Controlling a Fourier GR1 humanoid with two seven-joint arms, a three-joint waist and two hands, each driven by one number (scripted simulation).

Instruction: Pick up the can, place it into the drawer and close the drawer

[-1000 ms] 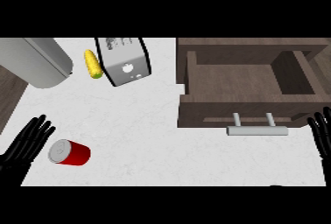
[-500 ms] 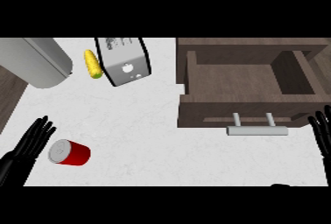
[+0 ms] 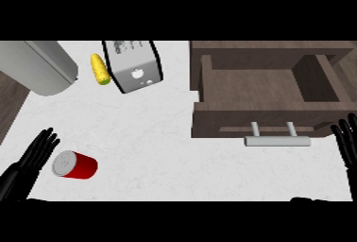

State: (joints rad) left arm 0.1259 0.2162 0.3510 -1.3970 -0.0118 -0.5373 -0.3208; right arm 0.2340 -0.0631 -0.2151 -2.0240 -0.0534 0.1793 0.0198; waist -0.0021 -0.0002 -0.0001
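No text can be read anywhere; the toaster (image 3: 136,66) at upper left bears dark markings too blurred to make out.

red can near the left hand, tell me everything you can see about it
The red cylindrical can with a pale silver-grey end stands upright on the white speckled counter, its pale flat end turned up near the black left hand and its red body below. The hand's straight fingers reach up alongside that end, very near it; contact cannot be made out. No label or marking shows. It stands far left of the open brown wooden drawer.
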